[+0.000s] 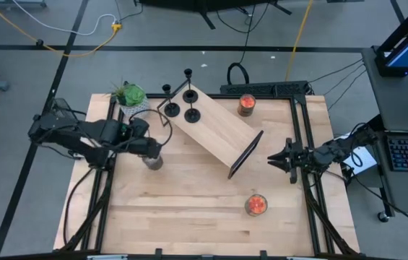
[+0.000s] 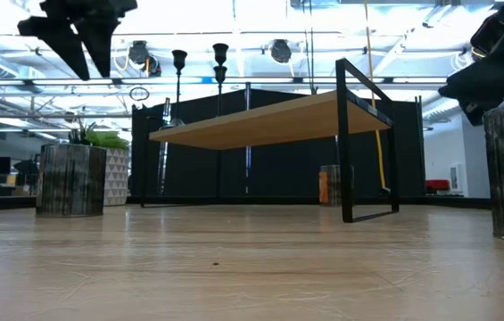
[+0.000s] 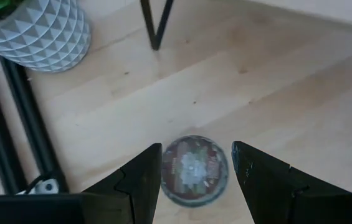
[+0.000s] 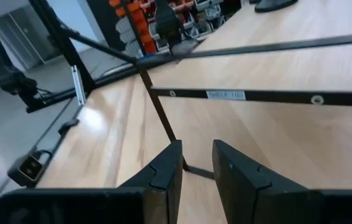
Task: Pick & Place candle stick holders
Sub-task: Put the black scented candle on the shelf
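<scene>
The left gripper (image 1: 153,153) is hanging above the grey candle (image 3: 194,170), its fingers (image 3: 139,180) spread apart on either side of the jar and not touching it. In the high view that candle (image 1: 152,162) is sitting on the table (image 1: 189,217) just off the shelf's (image 1: 214,126) near-left corner. The plant pot (image 1: 130,97) is standing beside the shelf's far-left end, just past the left arm.

The right gripper (image 1: 274,159) is waiting just off the shelf's right end, near its black leg frame (image 1: 245,153). Its fingers (image 4: 163,177) are standing slightly apart with a narrow gap between them, holding nothing.

The three holders are standing upright on the shelf's far-left end: one (image 1: 171,110) at the left edge, one (image 1: 189,94) nearest the far corner, and one (image 1: 192,115) just toward the shelf's middle. From the low view their stems (image 2: 220,55) are rising above the shelf top.

One orange candle (image 1: 246,105) is sitting on the table just behind the shelf's right half. Another (image 1: 255,205) is sitting well in front of the shelf's right end.
</scene>
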